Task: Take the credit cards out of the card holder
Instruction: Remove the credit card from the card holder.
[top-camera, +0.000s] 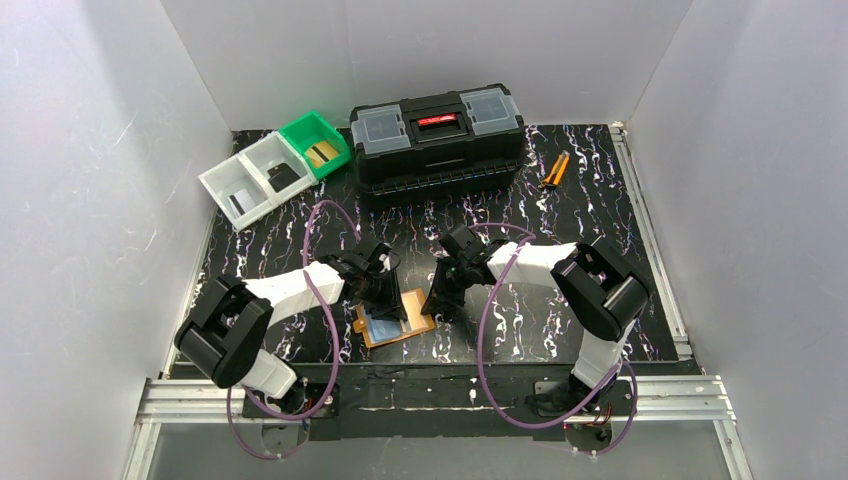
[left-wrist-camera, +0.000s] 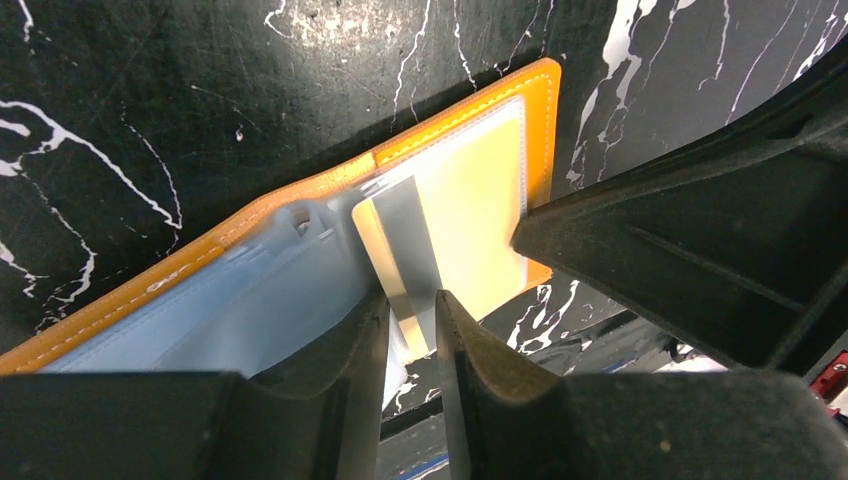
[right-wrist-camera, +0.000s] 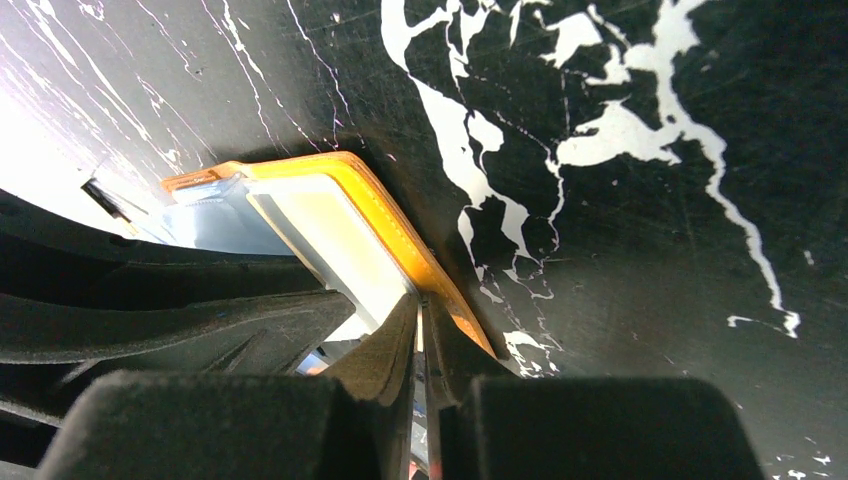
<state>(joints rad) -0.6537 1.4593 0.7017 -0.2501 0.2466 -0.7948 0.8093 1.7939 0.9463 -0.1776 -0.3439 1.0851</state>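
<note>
The orange card holder (top-camera: 418, 326) lies open on the black marbled table between my two arms, its clear bluish pockets facing up (left-wrist-camera: 270, 290). A gold-tan credit card (left-wrist-camera: 398, 235) with a grey stripe sticks out of the middle pocket toward the left wrist camera. My left gripper (left-wrist-camera: 412, 302) is closing on that card's near end. My right gripper (right-wrist-camera: 420, 306) is shut on the holder's orange edge (right-wrist-camera: 392, 218), pinning that side. In the top view, the left gripper (top-camera: 385, 300) and the right gripper (top-camera: 441, 300) stand over the holder and hide part of it.
A black toolbox (top-camera: 437, 140) stands at the back centre. White bins (top-camera: 252, 180) and a green bin (top-camera: 316, 143) at the back left hold cards. Orange-handled pliers (top-camera: 553, 170) lie at the back right. White walls close in three sides.
</note>
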